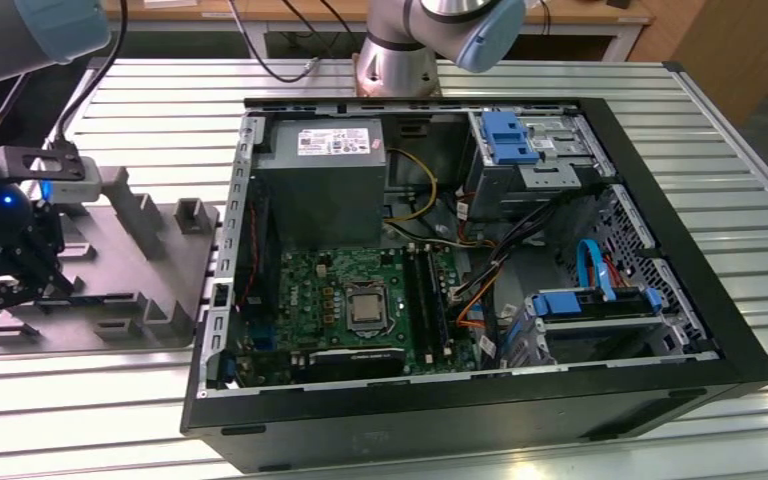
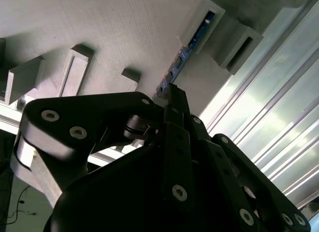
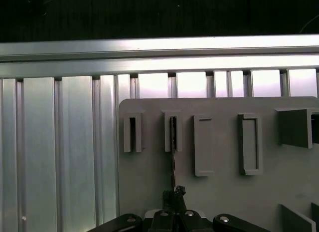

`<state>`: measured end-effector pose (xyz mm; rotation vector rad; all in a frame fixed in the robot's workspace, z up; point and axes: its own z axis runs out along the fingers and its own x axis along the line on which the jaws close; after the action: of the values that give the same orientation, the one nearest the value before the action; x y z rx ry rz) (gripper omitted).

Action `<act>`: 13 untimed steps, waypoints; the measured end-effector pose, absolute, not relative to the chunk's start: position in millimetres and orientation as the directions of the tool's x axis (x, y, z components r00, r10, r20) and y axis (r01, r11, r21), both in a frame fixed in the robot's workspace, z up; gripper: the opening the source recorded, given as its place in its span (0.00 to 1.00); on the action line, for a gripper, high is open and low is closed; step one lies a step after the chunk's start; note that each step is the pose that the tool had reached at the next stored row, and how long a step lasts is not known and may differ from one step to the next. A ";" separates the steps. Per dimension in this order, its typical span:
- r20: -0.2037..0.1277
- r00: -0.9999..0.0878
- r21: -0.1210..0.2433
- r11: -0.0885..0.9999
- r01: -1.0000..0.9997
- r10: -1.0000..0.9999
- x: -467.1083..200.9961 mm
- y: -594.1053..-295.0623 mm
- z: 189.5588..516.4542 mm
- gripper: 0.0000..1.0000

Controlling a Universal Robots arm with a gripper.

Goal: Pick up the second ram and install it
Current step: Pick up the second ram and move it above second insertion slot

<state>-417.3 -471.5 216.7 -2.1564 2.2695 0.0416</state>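
The second ram (image 2: pixel 185 51) is a thin bluish stick standing on edge in a slotted holder of the grey fixture plate (image 1: pixel 144 300). In the first wrist view the ram (image 3: pixel 173 147) runs edge-on from its holder slot down to the fingertips. My gripper (image 1: pixel 17 285) hangs over the near end of that plate, at the exterior view's left, outside the computer case. In both wrist views the black fingers (image 2: pixel 175 100) meet on the ram's near end, so the gripper (image 3: pixel 174 196) is shut on it. The stick still sits in the holder.
The open computer case (image 1: pixel 651 250) lies at the exterior view's right, with the motherboard's long black slots (image 1: pixel 424 295) beside the processor socket. Other raised holders (image 3: pixel 249 144) stand on the fixture plate. A ribbed metal table (image 1: pixel 157 100) lies under everything. The arm's base (image 1: pixel 398 60) stands behind the case.
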 end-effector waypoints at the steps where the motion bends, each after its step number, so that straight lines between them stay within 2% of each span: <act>1: -0.026 -0.051 0.012 0.051 -0.999 -0.998 -417.4 -471.5 216.6 0.10; 8: -0.026 -0.051 0.012 0.051 -0.999 -0.998 -417.5 -471.4 216.3 0.11; 9: -0.026 -0.051 0.012 0.051 -0.999 -0.998 -417.5 -471.4 216.3 0.23; 10: -0.026 -0.051 0.012 0.051 -0.999 -0.998 -417.6 -471.4 216.3 0.29; 12: -0.026 -0.051 0.012 0.051 -0.999 -0.998 -417.6 -471.4 216.3 0.29; 13: -0.026 -0.051 0.012 0.051 -0.999 -0.998 -417.6 -471.4 216.3 0.36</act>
<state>-417.6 -471.4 216.3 -2.1563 2.2694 0.0415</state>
